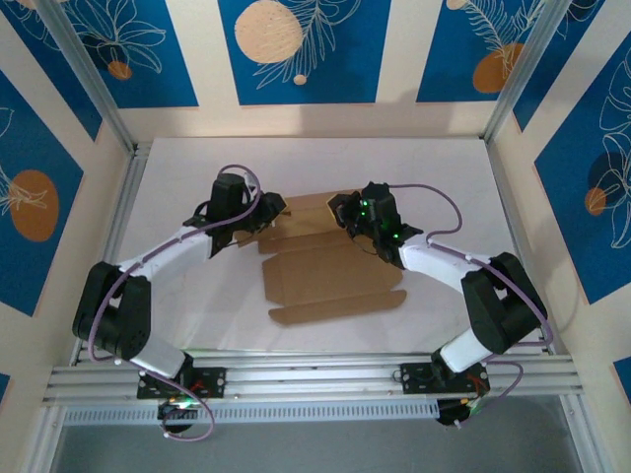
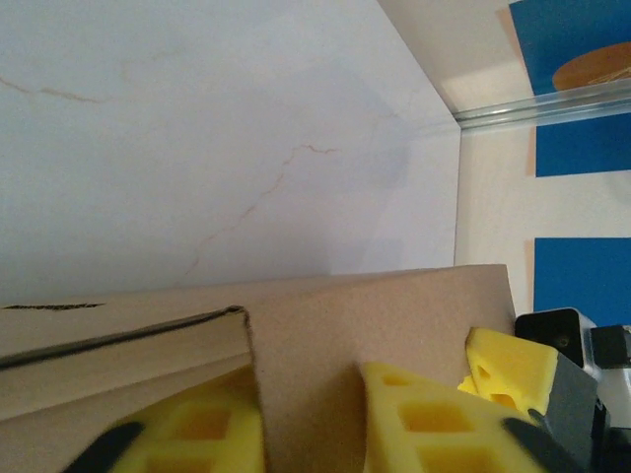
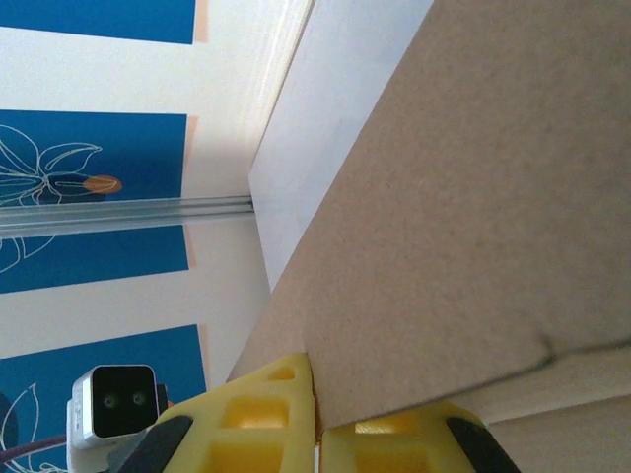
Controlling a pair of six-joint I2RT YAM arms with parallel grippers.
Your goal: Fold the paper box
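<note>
Cardboard lies flat in the middle of the white table [image 1: 444,177] in the top view: the paper box [image 1: 330,281] is an unfolded brown sheet with parallel crease lines and notched tabs, its far panels raised between my 2 arms. My left gripper [image 1: 260,225] meets its far-left corner, my right gripper [image 1: 347,213] its far-right corner. From up here I cannot judge either grip.

The left wrist view gives what the top one does not. My left gripper [image 2: 308,379] has its 2 yellow fingers [image 2: 424,414] set apart, and a standing panel of the paper box [image 2: 375,315] runs between them, with a dark cut edge and a notch to the left. Whether the pads press the card, I cannot tell. Past the panel sits another yellow finger [image 2: 508,365], and the bare table [image 2: 197,148] stretches beyond.

The right wrist view settles the other side. My right gripper [image 3: 315,406] is closed, fingertips almost meeting, pinching the thin edge of the paper box [image 3: 473,217]. The panel fills the upper right, plain brown, with 1 crease [image 3: 582,350] low on the right. A strip of table [image 3: 335,99] shows beside it.
</note>
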